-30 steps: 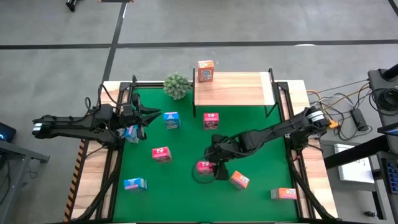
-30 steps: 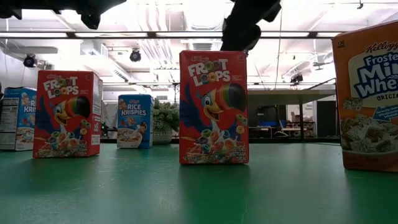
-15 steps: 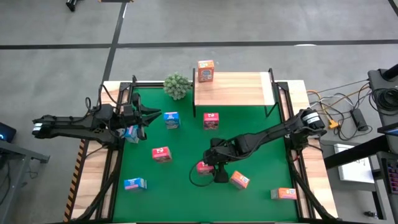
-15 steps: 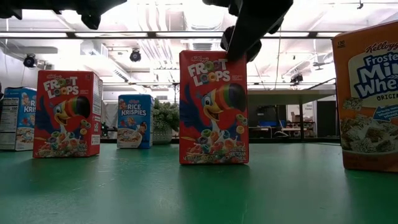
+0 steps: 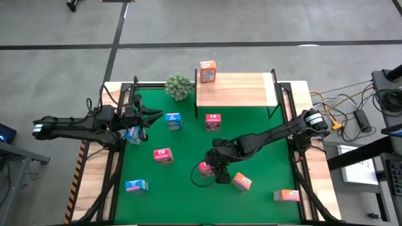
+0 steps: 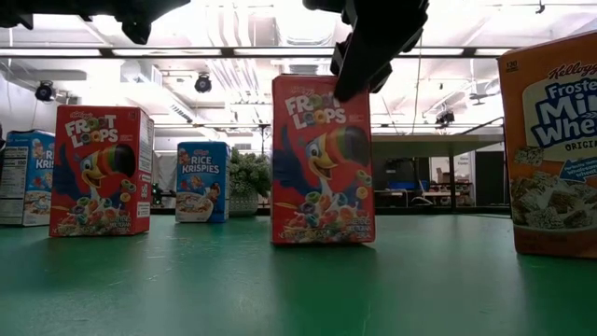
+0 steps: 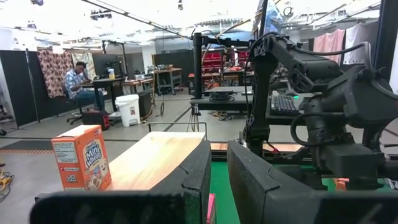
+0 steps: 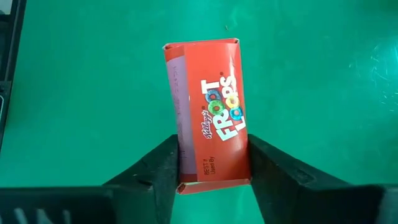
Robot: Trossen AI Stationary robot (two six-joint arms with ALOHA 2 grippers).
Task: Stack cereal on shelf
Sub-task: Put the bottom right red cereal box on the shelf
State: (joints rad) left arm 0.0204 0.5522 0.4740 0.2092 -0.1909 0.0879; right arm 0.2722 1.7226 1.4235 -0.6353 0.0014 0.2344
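Note:
A red cereal box (image 5: 205, 168) stands on the green table a little right of centre, and my right gripper (image 8: 212, 163) is shut on its top. The low view shows that gripper (image 6: 359, 65) at the box's upper right corner. The wooden shelf (image 5: 235, 90) sits at the far edge with one orange cereal box (image 5: 208, 71) on its left end. My left gripper (image 5: 149, 116) hovers shut and holding nothing over the table's left side, above a blue box (image 5: 132, 133). My right gripper pinches the red box's top end (image 8: 214, 177) between its two fingers, one on the front face (image 6: 353, 86) and one on the back face. The fingers slant down from the table's far right. The box stands nearly upright, its bottom (image 6: 322, 240) on the table.
Loose boxes stand around: blue (image 5: 173, 120), red (image 5: 213, 121), red (image 5: 162, 155), blue (image 5: 135, 185), orange (image 5: 242, 182) close to the right of the held box, orange (image 5: 286, 195) near the front right corner. A small green plant (image 5: 179, 86) sits left of the shelf.
My right gripper has come down onto the red box's top and shut on it. The box has been nudged slightly toward the table's right and stays on the table.

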